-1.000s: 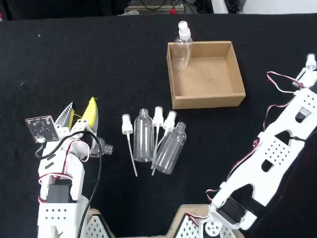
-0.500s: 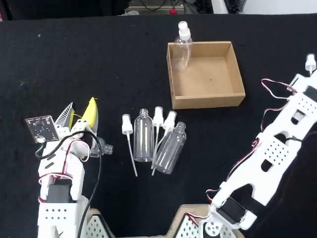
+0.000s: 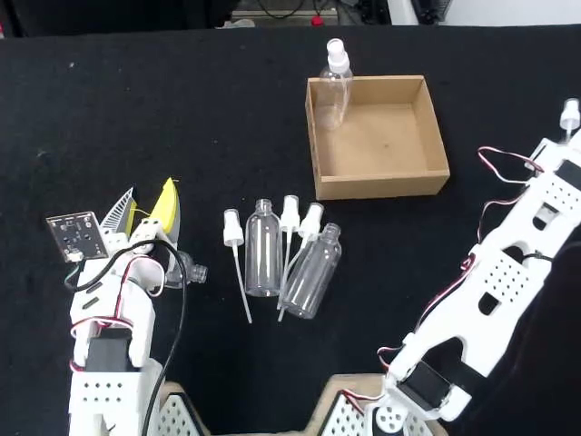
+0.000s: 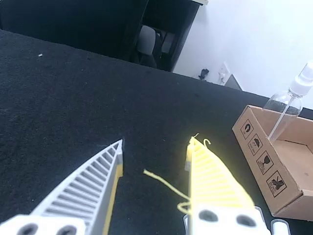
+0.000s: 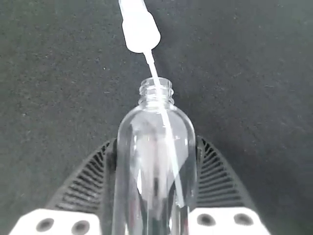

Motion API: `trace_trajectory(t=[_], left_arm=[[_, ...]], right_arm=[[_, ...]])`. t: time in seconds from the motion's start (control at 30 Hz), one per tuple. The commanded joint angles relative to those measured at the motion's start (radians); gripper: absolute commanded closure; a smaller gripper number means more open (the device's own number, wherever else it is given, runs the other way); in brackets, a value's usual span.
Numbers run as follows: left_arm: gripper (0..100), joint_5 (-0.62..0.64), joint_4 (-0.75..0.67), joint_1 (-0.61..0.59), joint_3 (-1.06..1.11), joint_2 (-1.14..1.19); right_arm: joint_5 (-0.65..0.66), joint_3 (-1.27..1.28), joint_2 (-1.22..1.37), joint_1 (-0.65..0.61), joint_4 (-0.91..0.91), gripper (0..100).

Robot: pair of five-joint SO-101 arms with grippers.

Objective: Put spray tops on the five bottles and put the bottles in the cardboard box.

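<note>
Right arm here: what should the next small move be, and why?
Probably carry the bottle toward the left gripper: the right gripper is shut on it, the spray top sits above the neck with only its tube inside, and the left gripper is open and empty, free to press it down.

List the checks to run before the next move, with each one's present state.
1. Right gripper grips the held bottle: ok.
2. Spray top seated on its neck: not ok; the tube is inside, the head sits clear of the neck.
3. Left gripper open with nothing in it: ok.
4. Cardboard box has room: ok; one capped bottle stands in a corner.
5. Loose tops ready beside the bare bottles: ok; three lie there.
</note>
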Motion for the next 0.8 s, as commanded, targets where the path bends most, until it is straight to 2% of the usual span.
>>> trace_trajectory(t=[0.0, 0.2, 0.43, 0.77], left_arm=[[80, 0.006, -0.020, -0.004, 0.024, -0.015], [80, 0.006, -0.020, -0.004, 0.024, -0.015], [80, 0.006, -0.020, -0.004, 0.024, -0.015], [80, 0.006, -0.020, -0.004, 0.024, -0.015]], right_arm=[[-0.002, -0.113, -0.028, 0.012, 0.080, 93.3], [-0.006, -0.251, -0.024, 0.011, 0.262, 93.3], [0.000, -0.255, -0.042, 0.023, 0.387, 93.6], [0.002, -0.257, -0.128, 0.028, 0.660, 93.7]])
